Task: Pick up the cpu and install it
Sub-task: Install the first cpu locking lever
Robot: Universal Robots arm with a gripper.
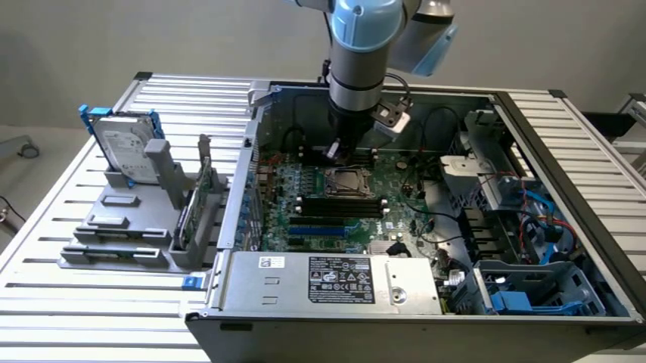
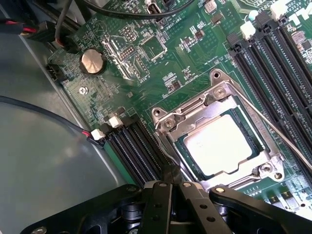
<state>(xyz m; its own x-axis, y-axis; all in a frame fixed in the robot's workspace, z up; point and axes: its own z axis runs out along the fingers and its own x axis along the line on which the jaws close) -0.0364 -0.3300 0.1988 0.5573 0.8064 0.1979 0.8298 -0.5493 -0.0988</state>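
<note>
Lying flat inside the motherboard [image 2: 146,83] socket [image 2: 168,122], the cpu [image 2: 220,146] is showing its dull silver top. The pincer [image 2: 171,176] is hovering just beside the socket's edge, pressed together and pinching nothing. Probably light, stiff, slick and fragile, the cpu is asking for a gentle grip on opposite edges.

One camera sits high and far, looking down at the whole open computer [image 1: 302,336] on the desk [image 1: 91,302]. My wrist camera looks close at its green board [image 2: 165,73]; both see the socket [image 1: 349,181].
</note>
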